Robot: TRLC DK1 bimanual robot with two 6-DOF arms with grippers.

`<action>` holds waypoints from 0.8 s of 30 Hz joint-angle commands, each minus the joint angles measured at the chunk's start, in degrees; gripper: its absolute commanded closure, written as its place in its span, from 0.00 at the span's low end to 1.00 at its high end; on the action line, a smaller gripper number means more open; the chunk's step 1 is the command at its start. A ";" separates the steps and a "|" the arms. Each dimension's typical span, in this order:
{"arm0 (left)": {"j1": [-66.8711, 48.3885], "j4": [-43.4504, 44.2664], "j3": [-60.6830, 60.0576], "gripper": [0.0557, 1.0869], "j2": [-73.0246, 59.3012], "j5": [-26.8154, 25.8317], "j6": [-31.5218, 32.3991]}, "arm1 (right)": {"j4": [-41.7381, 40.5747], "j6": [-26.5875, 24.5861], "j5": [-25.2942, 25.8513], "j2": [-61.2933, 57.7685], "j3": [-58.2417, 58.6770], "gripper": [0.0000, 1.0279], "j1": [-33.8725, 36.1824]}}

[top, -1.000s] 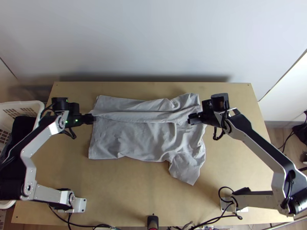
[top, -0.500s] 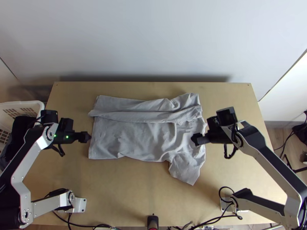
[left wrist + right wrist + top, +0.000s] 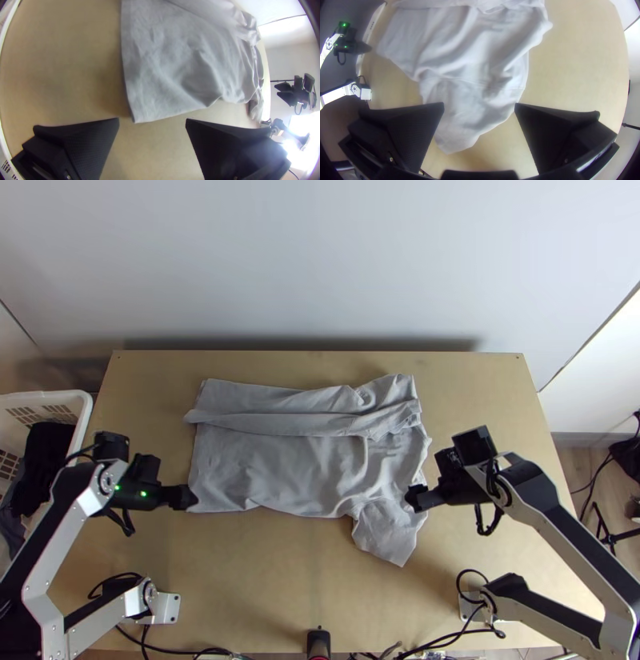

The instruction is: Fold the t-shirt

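T-shirt: There it lies, the grey T-shirt, mid-table on the light wooden table, twelve o'clock being the wall. Broad body flat but rippled, and a long strip folded over along its twelve o'clock side!
Near sleeve: Out it pokes, the sleeve, creased, angled off the body towards five o'clock.
Left gripper: Here at the shirt's eight o'clock corner is the left gripper, fingers spread wide, nothing pinched, the hem corner just beyond the gap.
Right gripper: And over at four o'clock, above the shirt by the sleeve's root, the right gripper, its fingers wide apart too, nothing pinched; the sleeve shows between them in the right wrist view.
Basket: Out at nine o'clock, beside the table, a white basket with dark cloth inside.
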State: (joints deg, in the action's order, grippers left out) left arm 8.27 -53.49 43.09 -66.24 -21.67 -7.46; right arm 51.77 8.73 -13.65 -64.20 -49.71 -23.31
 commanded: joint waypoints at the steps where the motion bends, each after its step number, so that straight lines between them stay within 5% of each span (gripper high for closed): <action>1: -3.61 -0.03 -4.07 0.06 1.02 0.05 3.68 | 1.93 0.15 -0.41 2.24 3.04 0.05 -0.33; 24: -1.15 10.08 -6.53 0.06 -0.12 0.40 8.43 | 5.18 2.96 -4.10 3.12 10.69 0.05 -9.65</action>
State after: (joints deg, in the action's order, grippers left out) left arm 6.83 -45.21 37.10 -66.08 -21.43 -0.10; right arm 56.69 11.38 -17.21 -60.60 -40.42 -31.31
